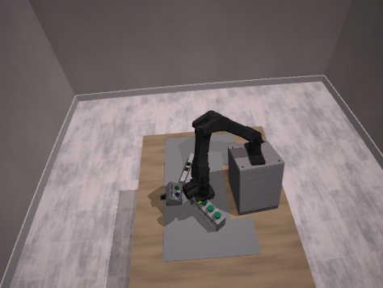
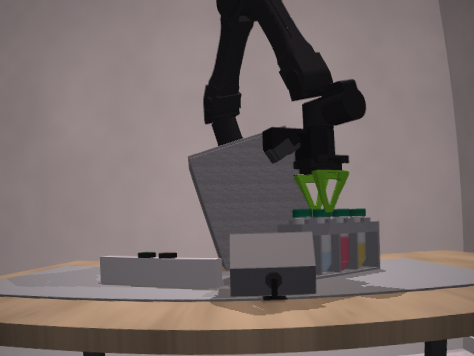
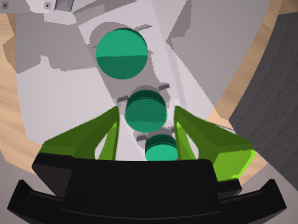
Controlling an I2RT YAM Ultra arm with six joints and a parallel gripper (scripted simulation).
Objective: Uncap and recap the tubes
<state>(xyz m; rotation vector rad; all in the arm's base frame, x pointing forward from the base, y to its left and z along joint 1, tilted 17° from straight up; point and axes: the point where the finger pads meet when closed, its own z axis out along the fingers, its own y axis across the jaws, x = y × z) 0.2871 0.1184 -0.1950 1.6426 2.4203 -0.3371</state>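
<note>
Decapping station sits lower right of centre in the exterior view, four green caps seated on the tubes. Gripper hangs half-open just above one cap, gripping nothing. Caps look small, rigid, light, probably slick: pinch the side wall squarely.

The arm is black, and its end effector has bright green fingers. The decapping station is grey. Its four caps are dark green with a lighter green top. Below the caps, the tubes show pale blue, red and yellow contents. Left of the station stands a small grey desk with a blue key and a green key. The bench is light brown wood, under a plain grey mat. The floor has a mottled pattern of pale grey and white.
</note>
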